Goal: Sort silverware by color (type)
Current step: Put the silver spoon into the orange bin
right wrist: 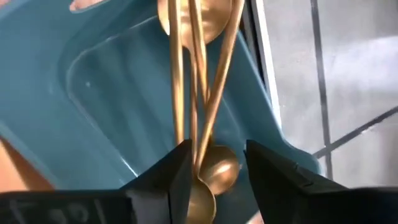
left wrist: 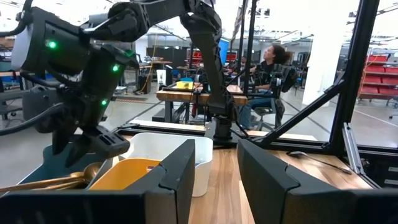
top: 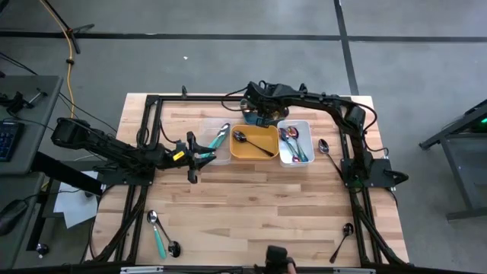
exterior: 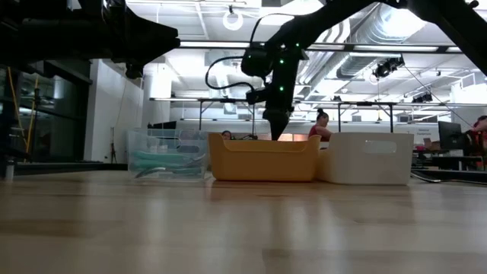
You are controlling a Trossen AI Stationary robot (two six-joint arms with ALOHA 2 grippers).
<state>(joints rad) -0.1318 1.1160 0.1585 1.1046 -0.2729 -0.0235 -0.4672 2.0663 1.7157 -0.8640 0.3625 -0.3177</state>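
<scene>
My right end effector hangs over the blue tray with its fingers apart and nothing gripped. The gold spoons lie in the tray directly under it. One bowl sits just below the gap between the fingers.

I judge this to be the release of a gold piece. To do it well I would keep the fingers spread and lift straight up. A sideways pull could catch a handle and drag it over the wall.

The gold handles lie close together, slightly fanned, with their long axes running straight out from the fingers. There are bowls at both ends of the bundle, so the spoons do not all point the same way.

Farther off, my left end effector waits open and empty over the tabletop. Loose silverware lies on the tabletop, well away from both end effectors.
</scene>
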